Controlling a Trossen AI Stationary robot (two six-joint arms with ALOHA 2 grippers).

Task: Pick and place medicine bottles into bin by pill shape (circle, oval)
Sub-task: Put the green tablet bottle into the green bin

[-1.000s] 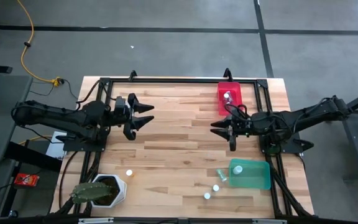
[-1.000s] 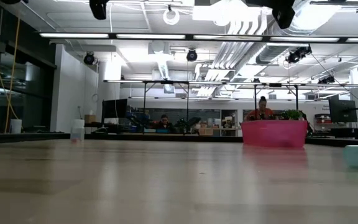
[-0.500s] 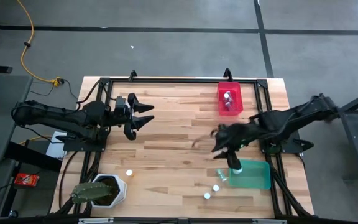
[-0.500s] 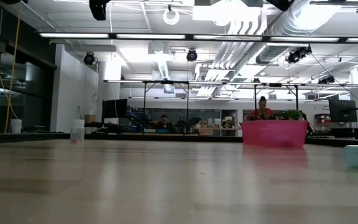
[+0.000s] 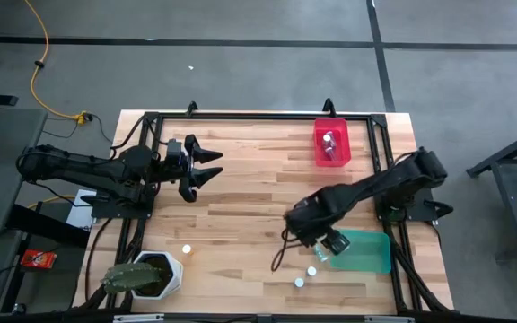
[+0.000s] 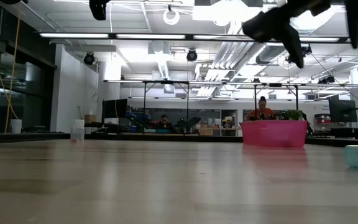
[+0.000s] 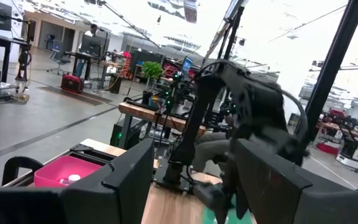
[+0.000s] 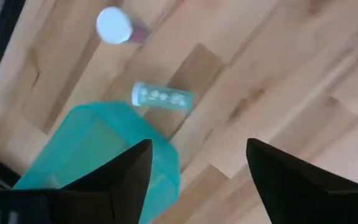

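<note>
The right hand (image 5: 318, 233) hangs released over the counter (image 5: 249, 193), fingers (image 8: 114, 180) spread and empty, seemingly to drop onto a loose bottle. Just ahead of it a clear bottle (image 8: 161, 98) lies on its side against the corner of the teal bin (image 8: 98, 146), with a white-capped bottle (image 8: 115, 26) standing a little beyond. One more capped bottle sits close beside the hand, one farther off by the plant pot (image 5: 146, 274). Well beyond, the red bin (image 5: 331, 144) already holds sorted bottles. The left hand (image 5: 206, 166) waits released at the counter's left side
</note>
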